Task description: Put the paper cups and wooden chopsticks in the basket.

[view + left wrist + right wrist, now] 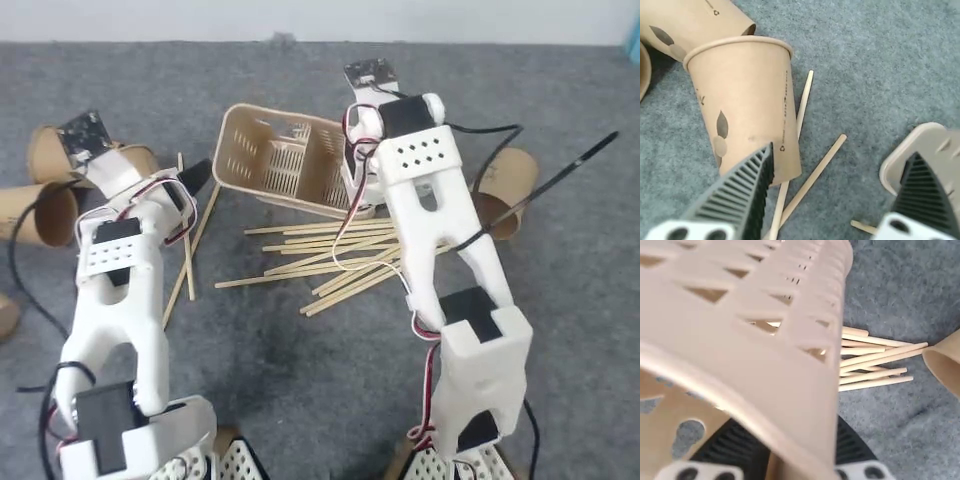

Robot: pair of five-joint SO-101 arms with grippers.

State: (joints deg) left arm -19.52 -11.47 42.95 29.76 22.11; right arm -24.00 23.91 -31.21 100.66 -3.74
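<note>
The tan slatted basket [278, 158] lies tipped on its side at the back middle. My right gripper [356, 190] is at its right end, shut on the basket's wall [765, 365]. Wooden chopsticks [330, 258] lie scattered on the carpet in front of the basket, and they show past the wall as chopsticks [875, 362]. My left gripper [835, 192] hangs open over the carpet, between a paper cup [745, 100] lying on its side and the basket's corner [920, 147]. Two loose chopsticks [812, 172] lie under it. My left gripper [188, 185] sits left of the basket.
More paper cups [42, 215] lie at the far left, one cup [505, 185] lies right of the right arm, and a cup's edge [5, 315] shows at the left border. Two chopsticks [190, 240] lie by the left arm. Grey carpet [290, 370] is bare in front.
</note>
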